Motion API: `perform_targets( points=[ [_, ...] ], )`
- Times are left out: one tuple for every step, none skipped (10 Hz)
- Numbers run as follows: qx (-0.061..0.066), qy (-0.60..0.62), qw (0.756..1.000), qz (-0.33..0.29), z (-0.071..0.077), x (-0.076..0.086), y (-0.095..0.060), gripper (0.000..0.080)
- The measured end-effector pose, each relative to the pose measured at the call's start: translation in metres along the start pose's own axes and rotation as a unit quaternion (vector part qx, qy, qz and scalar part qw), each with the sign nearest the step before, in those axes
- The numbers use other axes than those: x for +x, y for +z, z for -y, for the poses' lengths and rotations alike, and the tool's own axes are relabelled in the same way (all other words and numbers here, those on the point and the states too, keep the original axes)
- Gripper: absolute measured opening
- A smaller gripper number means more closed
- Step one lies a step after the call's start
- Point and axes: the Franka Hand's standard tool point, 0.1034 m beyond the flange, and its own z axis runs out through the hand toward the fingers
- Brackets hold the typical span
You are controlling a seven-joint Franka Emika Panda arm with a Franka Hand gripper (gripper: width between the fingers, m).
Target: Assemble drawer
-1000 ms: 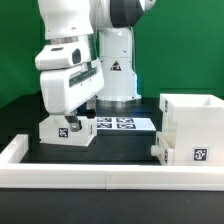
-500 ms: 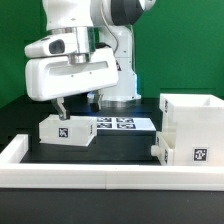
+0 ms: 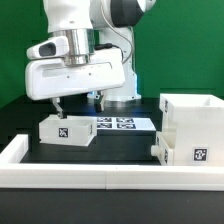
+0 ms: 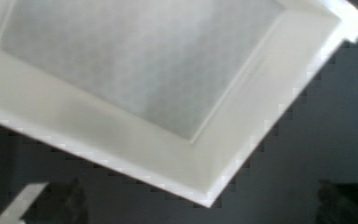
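A small white open-top tray with a black-and-white tag on its front sits on the dark table at the exterior view's left. My gripper hangs just above it, open and empty, with one finger over the tray's rear edge and the other further to the exterior view's right. The wrist view shows the tray from above, one corner pointing between my dark, blurred fingertips; my gripper holds nothing. The big cube-like shell stands at the exterior view's right, its tag low on the front.
The marker board lies flat between the tray and the shell. A long low white rail runs across the front and up the exterior view's left side. A small white part sits against the shell's left side.
My hand has risen from the tray and turned about its axis, so that its broad face now shows in the exterior view. The tray has not moved. Little differs over the last half second.
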Motion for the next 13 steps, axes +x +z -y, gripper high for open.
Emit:
perform_targets(
  points=[
    [0.001,0.027,1.0,-0.001,0.001,0.0,0.0,0.0649],
    [0.003,0.067,0.998,-0.002,0.001,0.001,0.0,0.0649],
    [0.003,0.089,0.996,-0.002,0.002,0.001,0.0,0.0649],
    [0.004,0.118,0.993,-0.002,0.003,0.0,0.002,0.0649],
    [0.003,0.175,0.985,-0.001,0.007,-0.005,0.006,0.0649],
    [0.003,0.173,0.985,0.003,0.012,-0.011,0.011,0.0649],
    [0.002,0.173,0.985,0.006,0.018,-0.015,0.017,0.0649],
    [0.0,0.171,0.985,0.006,0.024,-0.022,0.024,0.0649],
    [-0.006,0.169,0.986,0.001,0.027,-0.029,0.029,0.0649],
    [-0.011,0.168,0.986,-0.003,0.03,-0.035,0.035,0.0649],
    [-0.014,0.168,0.986,-0.007,0.032,-0.041,0.042,0.0649],
    [-0.017,0.166,0.986,-0.009,0.033,-0.045,0.047,0.0649],
    [-0.02,0.162,0.987,-0.012,0.033,-0.048,0.05,0.0649]
  ],
)
